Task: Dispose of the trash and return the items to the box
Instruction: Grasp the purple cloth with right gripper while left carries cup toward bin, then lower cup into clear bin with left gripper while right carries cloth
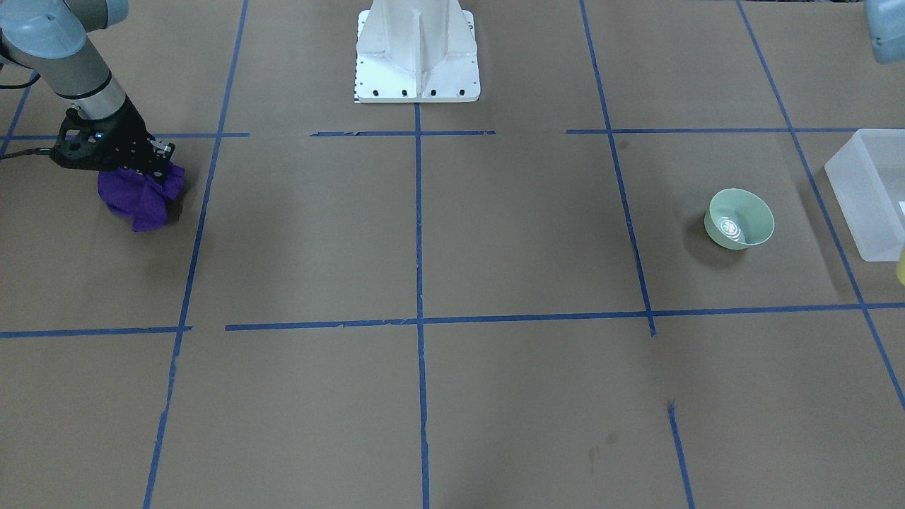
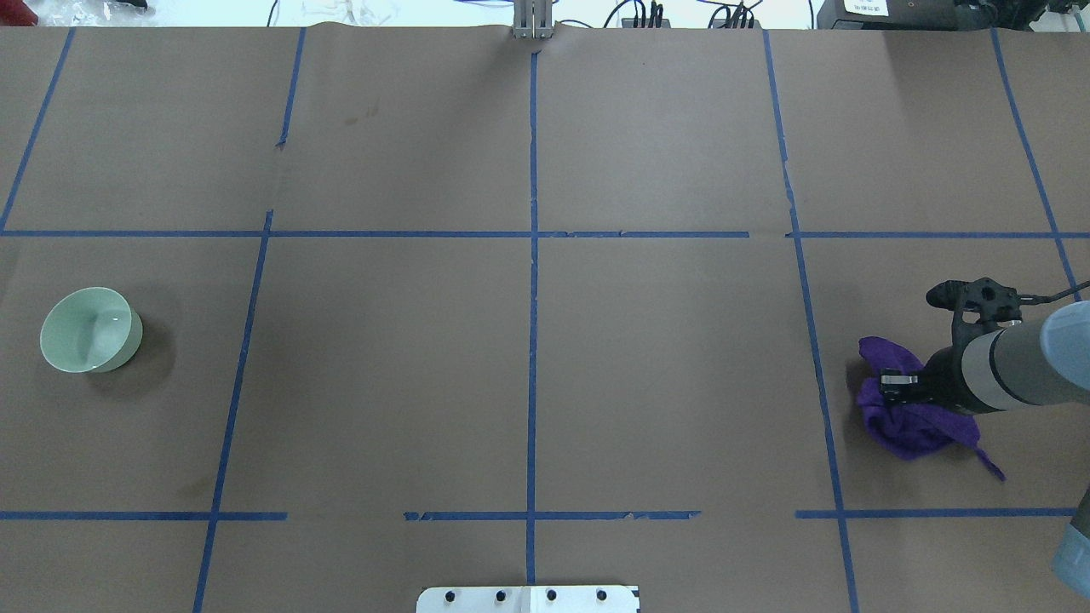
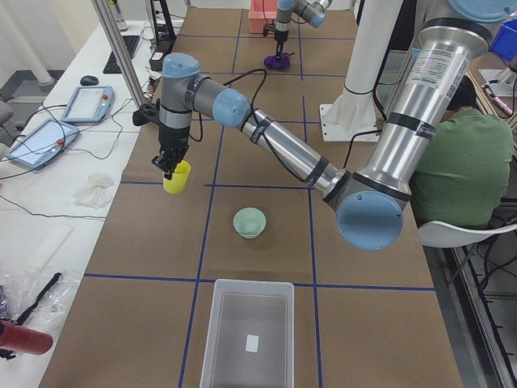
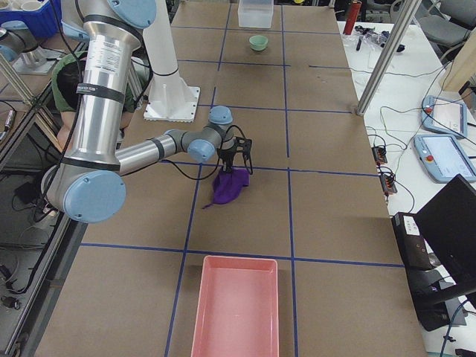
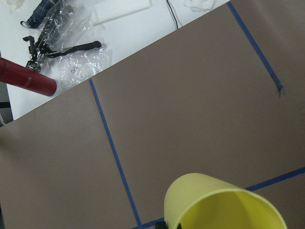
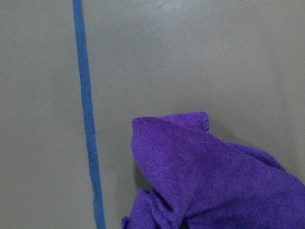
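Right gripper [image 2: 891, 387] clamped on bunched purple cloth [image 2: 915, 430], 3 o'clock on table [image 2: 528, 358]; left gripper [image 3: 168, 167] at yellow cup [image 3: 177, 179], holding it in the air.

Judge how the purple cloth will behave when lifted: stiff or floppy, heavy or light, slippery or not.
Likely floppy: the purple cloth bunches into soft folds beneath the right arm's jaws, so it should sag rather than hold shape. Probably light and not slippery, judging by its fuzzy nap in the right wrist view. Its trailing corner may drag.
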Robot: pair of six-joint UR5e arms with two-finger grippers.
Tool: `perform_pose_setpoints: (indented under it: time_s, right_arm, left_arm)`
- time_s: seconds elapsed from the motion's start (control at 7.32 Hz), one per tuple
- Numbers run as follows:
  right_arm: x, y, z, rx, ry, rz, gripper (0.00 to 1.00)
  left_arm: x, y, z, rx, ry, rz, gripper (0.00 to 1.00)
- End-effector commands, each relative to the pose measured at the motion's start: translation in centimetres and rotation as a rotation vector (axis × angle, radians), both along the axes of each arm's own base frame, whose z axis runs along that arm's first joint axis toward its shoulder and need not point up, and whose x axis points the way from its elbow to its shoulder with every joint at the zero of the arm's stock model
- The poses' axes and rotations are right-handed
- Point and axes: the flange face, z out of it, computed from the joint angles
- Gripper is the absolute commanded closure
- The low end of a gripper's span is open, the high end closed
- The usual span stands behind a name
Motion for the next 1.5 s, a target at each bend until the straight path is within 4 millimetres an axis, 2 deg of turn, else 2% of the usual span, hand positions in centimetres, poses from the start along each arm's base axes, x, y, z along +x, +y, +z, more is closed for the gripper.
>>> perform_pose_setpoints:
  time_s: [0.0, 0.14, 0.27, 0.41, 0.68, 0.96, 1.09, 1.23, 1.37]
  right_arm:
    - [5.3, -1.8, -4.7, -0.036, -0.076, 0.050, 1.00]
    - [7.7, -2.3, -6.3, -0.052, -0.091, 0.054, 1.00]
    - [10.2, -2.8, -7.5, -0.025, -0.085, 0.051, 1.00]
    - [13.3, -3.5, -7.9, -0.006, -0.086, 0.035, 1.00]
    - [17.6, -4.3, -8.3, 0.030, -0.109, 0.033, 1.00]
    - [20.3, -3.8, -9.6, 0.040, -0.086, 0.023, 1.00]
    - [21.9, -3.6, -10.0, 0.060, -0.067, 0.016, 1.00]
    - [23.7, -3.5, -9.9, 0.079, -0.049, 0.002, 1.00]
    - [25.3, -3.6, -9.5, 0.098, -0.036, -0.008, 1.00]
  left_arm:
    - [-7.6, -0.7, 7.2, -0.022, -0.051, 0.028, 1.00]
    - [-10.5, 0.4, 10.9, -0.059, -0.050, 0.022, 1.00]
    - [-12.4, 1.8, 14.3, -0.114, -0.025, 0.020, 1.00]
    - [-13.2, 6.4, 20.6, -0.208, 0.017, 0.008, 1.00]
    - [-11.9, 12.1, 26.9, -0.330, 0.118, 0.006, 1.00]
    - [-11.0, 15.2, 29.5, -0.388, 0.196, -0.030, 1.00]
    - [-10.8, 16.6, 31.6, -0.393, 0.197, -0.029, 1.00]
    - [-10.5, 18.1, 34.7, -0.380, 0.200, -0.027, 1.00]
    - [-9.8, 19.9, 36.5, -0.368, 0.255, -0.018, 1.00]
